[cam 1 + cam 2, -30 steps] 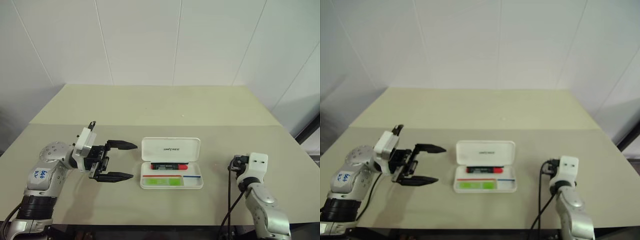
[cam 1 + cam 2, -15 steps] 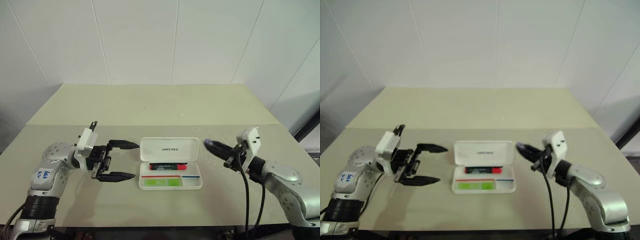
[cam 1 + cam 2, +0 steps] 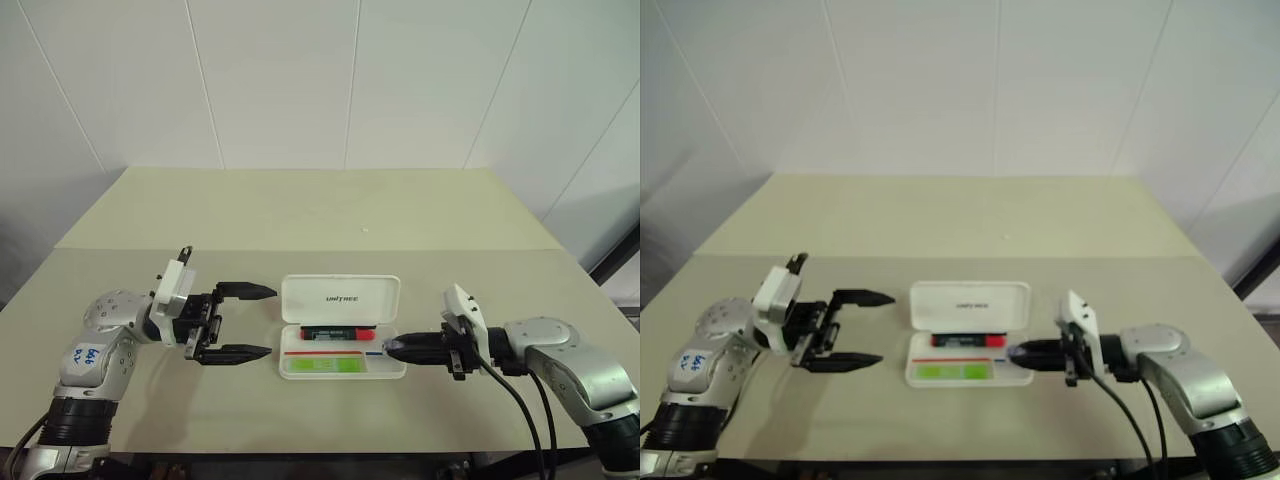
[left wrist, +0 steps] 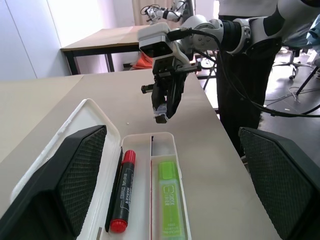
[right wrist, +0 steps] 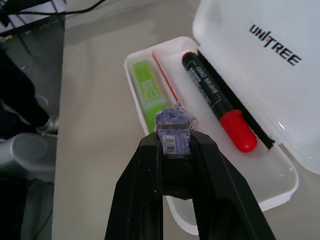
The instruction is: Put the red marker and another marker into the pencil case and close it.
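White pencil case (image 3: 340, 298) open, holding red marker (image 3: 338, 332), green marker (image 3: 322, 364); left gripper (image 3: 243, 322) spread, right gripper (image 3: 392, 348) pressed together

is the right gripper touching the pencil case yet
Apart. In the left wrist view the right gripper, shut on a small dark object, hangs above bare table beyond the end wall of the open pencil case, with a plain gap.
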Robot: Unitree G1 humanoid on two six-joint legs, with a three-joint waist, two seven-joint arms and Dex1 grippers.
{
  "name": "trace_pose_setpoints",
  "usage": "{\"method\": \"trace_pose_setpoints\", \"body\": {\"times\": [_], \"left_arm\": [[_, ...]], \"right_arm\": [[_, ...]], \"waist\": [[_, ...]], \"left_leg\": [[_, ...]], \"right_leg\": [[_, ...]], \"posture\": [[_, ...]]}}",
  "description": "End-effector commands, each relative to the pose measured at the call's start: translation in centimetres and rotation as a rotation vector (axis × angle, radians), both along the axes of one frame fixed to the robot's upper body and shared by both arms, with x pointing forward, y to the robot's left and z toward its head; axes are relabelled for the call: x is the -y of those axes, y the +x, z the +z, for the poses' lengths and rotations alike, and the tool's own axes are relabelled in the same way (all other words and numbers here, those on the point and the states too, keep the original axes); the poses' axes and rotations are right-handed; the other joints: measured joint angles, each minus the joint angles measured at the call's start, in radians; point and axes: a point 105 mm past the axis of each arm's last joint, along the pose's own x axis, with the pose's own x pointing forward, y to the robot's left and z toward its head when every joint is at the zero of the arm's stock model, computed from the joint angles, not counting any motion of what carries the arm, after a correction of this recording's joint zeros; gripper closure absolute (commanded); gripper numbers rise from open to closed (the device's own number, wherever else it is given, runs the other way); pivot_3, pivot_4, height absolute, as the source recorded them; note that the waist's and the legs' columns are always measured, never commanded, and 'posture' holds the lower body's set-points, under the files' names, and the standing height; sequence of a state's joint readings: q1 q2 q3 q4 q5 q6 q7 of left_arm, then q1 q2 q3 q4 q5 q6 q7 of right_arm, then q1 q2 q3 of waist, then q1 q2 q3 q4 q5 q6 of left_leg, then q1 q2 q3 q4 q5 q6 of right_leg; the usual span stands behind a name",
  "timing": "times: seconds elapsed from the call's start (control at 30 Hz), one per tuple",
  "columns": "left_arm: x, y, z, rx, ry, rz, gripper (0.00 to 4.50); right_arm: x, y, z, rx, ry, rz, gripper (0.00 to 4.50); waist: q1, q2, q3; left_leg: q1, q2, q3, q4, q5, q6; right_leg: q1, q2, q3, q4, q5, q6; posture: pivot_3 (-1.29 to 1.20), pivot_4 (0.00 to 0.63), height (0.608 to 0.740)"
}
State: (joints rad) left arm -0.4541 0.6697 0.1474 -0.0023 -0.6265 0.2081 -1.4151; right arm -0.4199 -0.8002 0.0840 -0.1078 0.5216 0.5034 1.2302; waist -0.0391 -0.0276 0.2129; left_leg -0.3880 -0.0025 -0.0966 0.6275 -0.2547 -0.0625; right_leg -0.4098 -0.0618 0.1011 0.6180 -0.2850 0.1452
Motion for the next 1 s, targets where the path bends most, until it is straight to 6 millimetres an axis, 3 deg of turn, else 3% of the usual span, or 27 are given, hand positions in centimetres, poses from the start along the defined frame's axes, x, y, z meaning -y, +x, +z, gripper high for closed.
{"method": "trace_pose_setpoints", "body": {"times": [0.03,0.33,0.63,0.93,1.0], "left_arm": [[-0.5,-0.8,1.1,0.054,-0.002,0.012,0.0],[-1.6,-1.2,0.1,0.027,0.031,0.054,0.0],[-2.4,-1.3,-0.2,0.016,0.052,0.073,0.0],[-2.1,-1.0,-0.1,0.027,0.051,0.074,0.0],[-2.1,-0.9,-0.1,0.027,0.051,0.074,0.0]], "right_arm": [[-0.1,0.2,0.1,0.02,-0.026,0.046,3.36],[-1.4,1.1,-1.1,0.007,-0.051,0.078,3.36],[-1.0,1.7,-1.4,0.015,-0.069,0.074,3.36],[-0.8,1.4,-1.0,0.01,-0.08,0.089,0.26],[-0.7,1.4,-0.9,0.018,-0.078,0.086,0.03]], "waist": [[0.002,0.0,0.0],[0.005,0.0,0.0],[0.007,0.0,0.0],[0.006,0.0,0.0],[0.006,0.0,0.0]], "left_leg": [[0.0,0.0,0.0,0.0,0.0,0.0],[0.0,0.0,0.0,0.0,0.0,0.0],[0.0,0.0,0.0,0.0,0.0,-0.001],[0.0,0.0,0.0,0.0,0.0,-0.001],[0.0,0.0,0.0,0.0,0.0,-0.001]], "right_leg": [[0.0,0.0,0.0,0.0,0.0,0.0],[0.0,0.0,0.0,0.0,0.0,0.0],[0.0,0.0,0.0,0.0,0.0,-0.001],[0.0,0.0,0.0,0.0,0.0,-0.001],[0.0,0.0,0.0,0.0,0.0,-0.001]], "posture": [[0.0,0.15,0.74],[0.0,0.15,0.74],[0.0,0.15,0.74],[0.0,0.15,0.74],[0.0,0.15,0.74]]}}
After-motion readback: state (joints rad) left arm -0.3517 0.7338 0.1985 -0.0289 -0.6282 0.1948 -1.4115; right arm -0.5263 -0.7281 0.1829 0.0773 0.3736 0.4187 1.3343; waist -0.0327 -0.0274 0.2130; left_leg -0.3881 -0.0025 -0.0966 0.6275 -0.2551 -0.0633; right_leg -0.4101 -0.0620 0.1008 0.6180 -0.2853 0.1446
